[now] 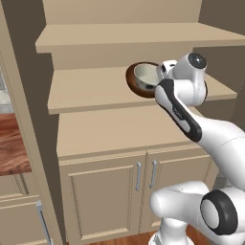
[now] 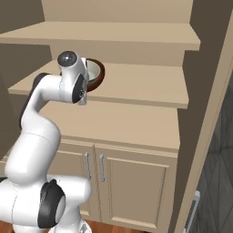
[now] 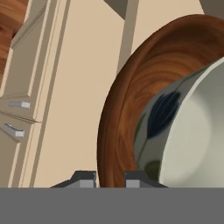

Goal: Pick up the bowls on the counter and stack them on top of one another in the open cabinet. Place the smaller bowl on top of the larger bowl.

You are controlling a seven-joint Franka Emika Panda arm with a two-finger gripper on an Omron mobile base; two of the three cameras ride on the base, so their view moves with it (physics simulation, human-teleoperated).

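- Now the larger bowl (image 1: pixel 134 83), dark reddish-brown and glossy, is over the middle shelf of the open cabinet (image 1: pixel 91 91), tipped so its mouth faces out toward the near left in the left base view.
- Inside it sits the smaller bowl (image 1: pixel 145 74), pale whitish-grey, nested in the brown one and tilted the same way.
- From the right base view, the two bowls (image 2: pixel 93 73) show just behind the robot's wrist, the pale one inside the brown rim.
- Close up in the hand view, the gripper (image 3: pixel 109 178) has its two dark fingertips one on each side of the brown bowl's thick rim (image 3: pixel 116 131); the jaws stand narrow and appear closed on that rim.
- The pale bowl's dark bluish marks (image 3: pixel 162 111) show on its wall, just inside the brown bowl.
- At the far left in the left base view, a strip of the reddish-brown counter (image 1: pixel 12 143) shows, well apart from the bowls.
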